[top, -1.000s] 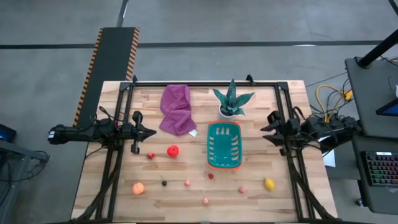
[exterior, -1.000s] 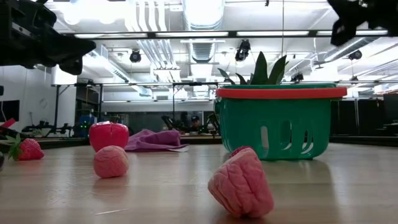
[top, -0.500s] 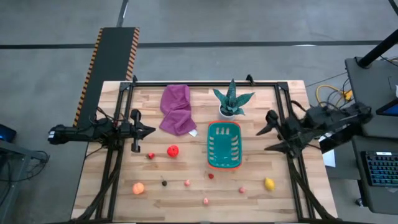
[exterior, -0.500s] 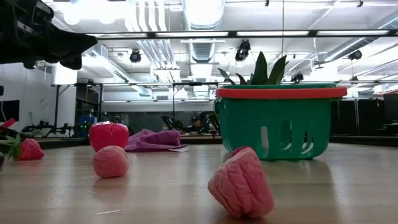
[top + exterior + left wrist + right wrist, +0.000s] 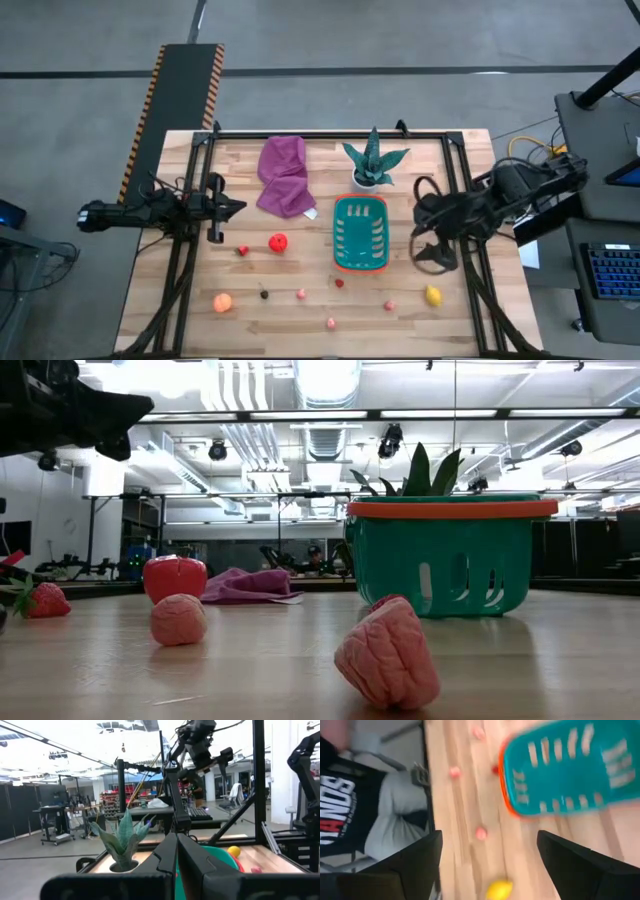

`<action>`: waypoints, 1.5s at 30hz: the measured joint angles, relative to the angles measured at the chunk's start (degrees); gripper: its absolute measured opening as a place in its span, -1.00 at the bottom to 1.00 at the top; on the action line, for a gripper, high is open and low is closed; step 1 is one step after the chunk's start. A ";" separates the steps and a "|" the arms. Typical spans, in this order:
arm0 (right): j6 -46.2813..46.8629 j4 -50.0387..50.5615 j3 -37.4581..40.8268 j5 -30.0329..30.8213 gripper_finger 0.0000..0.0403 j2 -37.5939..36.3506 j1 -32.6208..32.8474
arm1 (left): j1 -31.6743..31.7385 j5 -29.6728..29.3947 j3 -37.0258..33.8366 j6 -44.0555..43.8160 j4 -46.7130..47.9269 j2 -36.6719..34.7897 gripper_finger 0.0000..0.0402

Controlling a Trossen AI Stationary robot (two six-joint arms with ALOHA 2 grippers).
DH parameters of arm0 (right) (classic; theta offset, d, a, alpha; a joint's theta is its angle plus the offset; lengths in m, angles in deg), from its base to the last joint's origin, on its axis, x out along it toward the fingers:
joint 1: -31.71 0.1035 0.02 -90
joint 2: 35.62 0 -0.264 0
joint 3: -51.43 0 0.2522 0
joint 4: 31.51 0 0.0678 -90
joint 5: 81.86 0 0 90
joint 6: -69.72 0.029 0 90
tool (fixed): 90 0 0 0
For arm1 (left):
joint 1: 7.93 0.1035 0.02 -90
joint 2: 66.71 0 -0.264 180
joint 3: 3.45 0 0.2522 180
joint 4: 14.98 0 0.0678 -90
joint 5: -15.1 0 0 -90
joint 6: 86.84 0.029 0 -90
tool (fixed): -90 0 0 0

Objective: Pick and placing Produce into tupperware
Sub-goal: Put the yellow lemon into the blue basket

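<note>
Nearest you, along the table's near edge, the produce lies scattered on bare wood: an orange ball (image 5: 222, 302) at the left, a dark piece (image 5: 264, 294), small pink pieces (image 5: 331, 323) in the middle, and a yellow lemon (image 5: 433, 296) at the right. A little farther in sit a red fruit (image 5: 278, 241) and a strawberry (image 5: 243, 250). All look like light toy pieces, mostly rounded, so you should expect them to roll or squirt out of a pinch; take each across its widest part, from straight above.

The right gripper (image 5: 432, 222) hangs above the table's right side, between the lemon and the teal tupperware (image 5: 343, 262), its fingers spread wide and holding nothing. The lemon is probably the nearest piece for it. The tupperware stands right of centre, nothing visible inside it.

The left gripper (image 5: 243, 209) waits at the left edge, fingers pressed together, empty. Farthest back are a purple cloth (image 5: 284, 176) and a potted plant (image 5: 372, 163).
</note>
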State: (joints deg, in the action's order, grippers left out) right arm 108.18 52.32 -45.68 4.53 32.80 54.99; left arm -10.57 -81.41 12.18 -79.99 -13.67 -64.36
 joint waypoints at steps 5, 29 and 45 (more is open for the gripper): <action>11.26 4.47 -4.10 0.17 0.56 4.64 5.55 | 0.00 -0.01 0.00 0.00 -0.02 0.12 -1.00; 49.65 12.08 -0.20 18.30 0.44 14.83 36.07 | 0.00 0.00 0.00 4.50 -0.22 0.49 -1.00; 53.32 19.53 -0.07 6.16 0.84 27.78 30.64 | 0.00 0.00 0.00 4.57 -1.77 0.61 -1.00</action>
State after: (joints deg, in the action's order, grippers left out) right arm 161.50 71.85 -45.75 10.69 60.58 85.62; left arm -10.57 -81.41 12.18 -75.42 -15.44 -63.75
